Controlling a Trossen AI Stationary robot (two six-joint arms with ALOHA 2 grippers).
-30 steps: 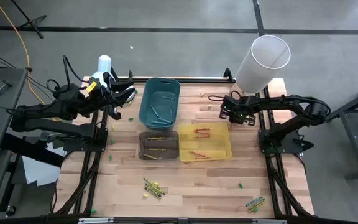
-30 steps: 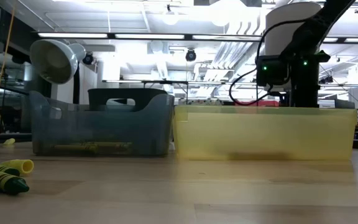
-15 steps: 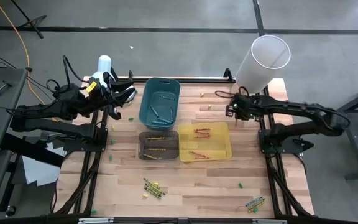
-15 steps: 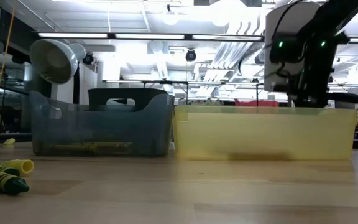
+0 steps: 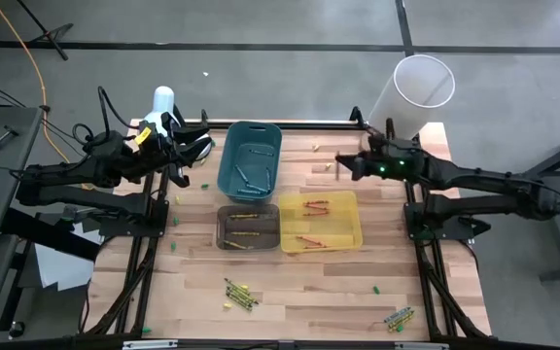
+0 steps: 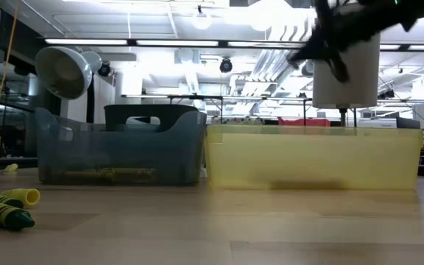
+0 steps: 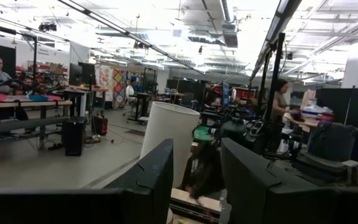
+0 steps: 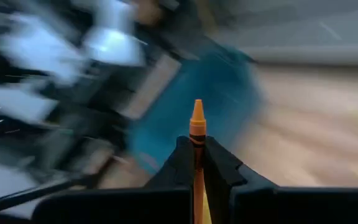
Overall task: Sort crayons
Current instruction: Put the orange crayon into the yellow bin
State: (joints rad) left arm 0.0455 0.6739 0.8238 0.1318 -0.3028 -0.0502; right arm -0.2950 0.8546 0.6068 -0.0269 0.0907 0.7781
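Partway, judged from the bins: crayons lie sorted in the teal bin (image 5: 250, 156), grey bin (image 5: 247, 227) and yellow bin (image 5: 320, 222). An orange crayon (image 8: 196, 134) is pinched in the right gripper (image 8: 197, 163), above the table behind the yellow bin. Loose crayons (image 5: 240, 293) remain at the front edge. The left gripper (image 7: 196, 171) is parked part-open, empty.

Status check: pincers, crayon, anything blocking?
Right pincer shut on thin orange wax crayon, beyond the yellow plastic bin. Left pincer open, parked at table's far-left corner. No obstruction seen.
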